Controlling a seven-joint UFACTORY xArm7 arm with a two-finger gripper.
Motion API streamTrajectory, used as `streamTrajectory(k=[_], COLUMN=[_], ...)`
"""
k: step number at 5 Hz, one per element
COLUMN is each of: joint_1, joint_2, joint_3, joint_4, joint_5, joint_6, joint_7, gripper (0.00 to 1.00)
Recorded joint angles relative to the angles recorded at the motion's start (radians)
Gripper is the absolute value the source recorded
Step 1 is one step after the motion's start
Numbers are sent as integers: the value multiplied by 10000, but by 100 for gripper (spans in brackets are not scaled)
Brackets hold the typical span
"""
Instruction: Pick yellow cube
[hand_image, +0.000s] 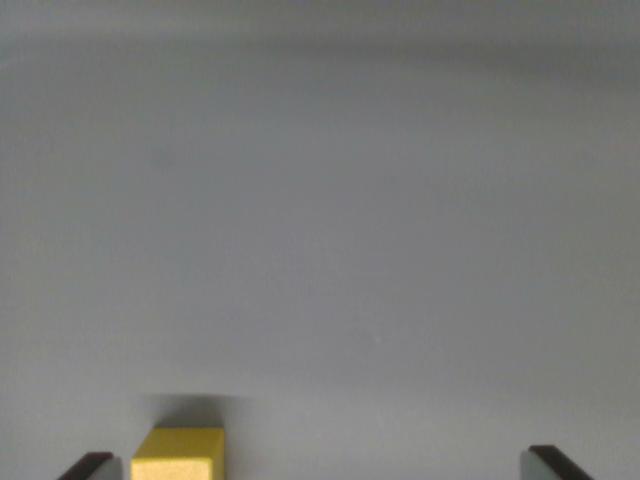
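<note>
A yellow cube (180, 453) rests on the pale grey surface at the bottom edge of the wrist view, left of centre, cut off by the frame. My gripper (320, 465) is open, with only its two dark fingertips showing at the bottom corners. The left fingertip (88, 466) is just beside the cube's left side, with a narrow gap. The right fingertip (555, 464) stands far off to the wrist view's right. The cube lies between the fingers, close to the left one, and nothing is held.
A plain, blurred grey surface (320, 220) fills the rest of the view. A soft shadow (200, 408) lies just behind the cube.
</note>
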Motion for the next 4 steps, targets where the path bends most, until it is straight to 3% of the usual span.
streamTrajectory(k=[1, 2, 3, 4], joint_1=[0, 78, 78, 155], joint_2=[0, 76, 76, 151], joint_3=[0, 58, 58, 115], joint_4=[0, -400, -400, -795], joint_5=[0, -11, -11, -23], joint_6=[0, -456, -456, -906], joint_7=[0, 118, 118, 235], gripper=[0, 0, 0, 0])
